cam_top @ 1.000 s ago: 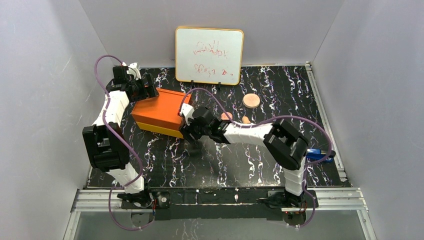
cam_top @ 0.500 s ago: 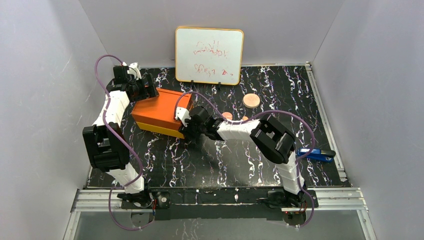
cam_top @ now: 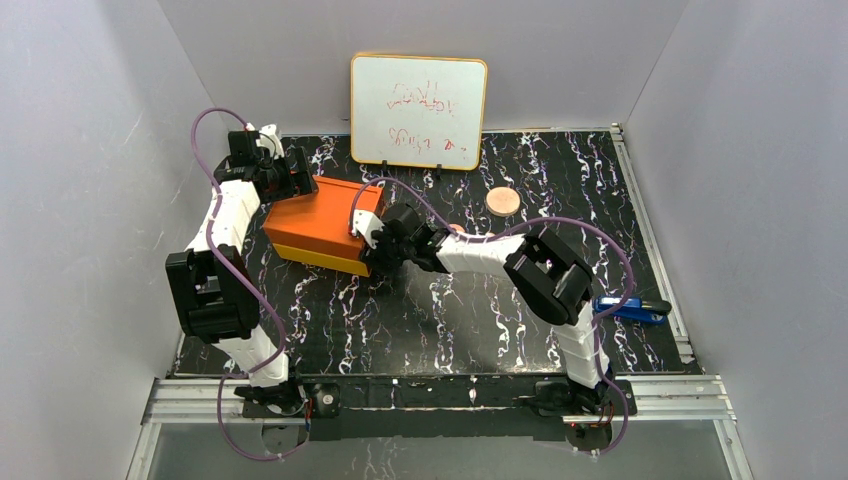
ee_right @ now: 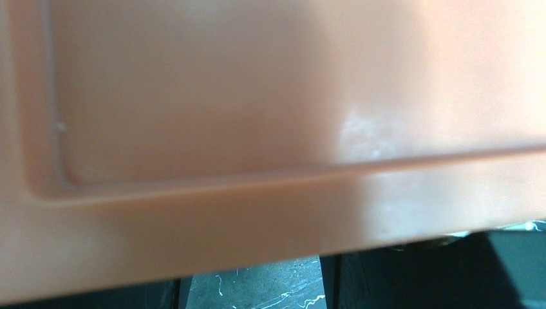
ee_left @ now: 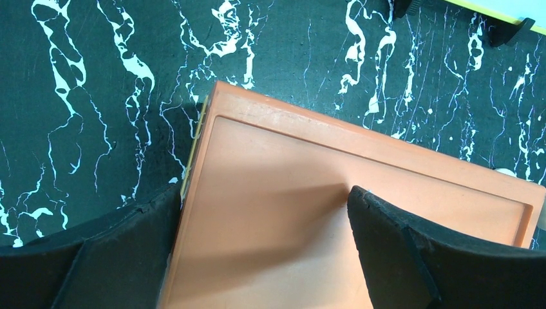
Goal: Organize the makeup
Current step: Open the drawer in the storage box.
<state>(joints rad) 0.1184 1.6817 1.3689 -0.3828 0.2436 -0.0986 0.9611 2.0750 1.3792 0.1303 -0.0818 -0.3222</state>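
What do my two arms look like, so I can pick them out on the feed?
The left arm and right arm match: white links, blocky black joints, a purple cable looping along each. The fingers are broad matte black.

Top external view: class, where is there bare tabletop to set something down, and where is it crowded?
Free: the near table strip between orange box and arm bases; the right side between whiteboard, peach disc and blue stapler. Crowded: around the box, by left gripper and right gripper.
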